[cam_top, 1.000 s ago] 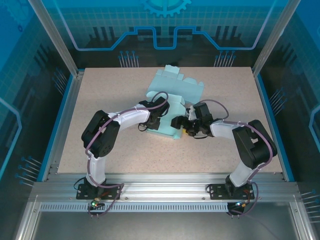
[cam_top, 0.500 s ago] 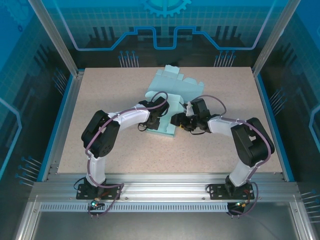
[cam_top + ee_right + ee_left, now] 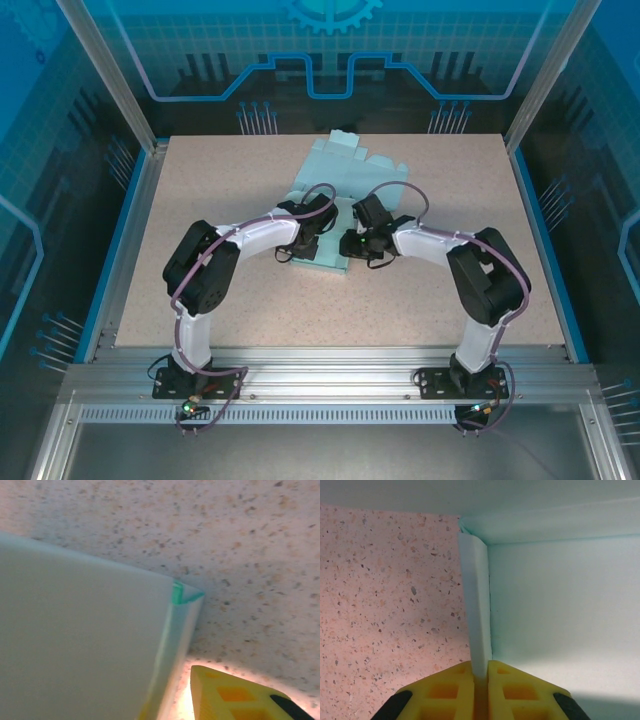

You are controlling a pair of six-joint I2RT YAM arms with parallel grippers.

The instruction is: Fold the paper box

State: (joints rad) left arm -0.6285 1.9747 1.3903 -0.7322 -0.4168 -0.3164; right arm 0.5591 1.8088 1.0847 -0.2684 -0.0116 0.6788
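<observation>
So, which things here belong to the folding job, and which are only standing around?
Job: paper box; left hand, shut on its flap; right hand, at its edge.
Only around: table; aluminium frame; blue enclosure walls.

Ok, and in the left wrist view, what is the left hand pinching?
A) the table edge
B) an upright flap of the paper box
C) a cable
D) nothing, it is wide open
B: the left hand is shut on a thin upright flap of the pale green paper box, beside the speckled table.
</observation>
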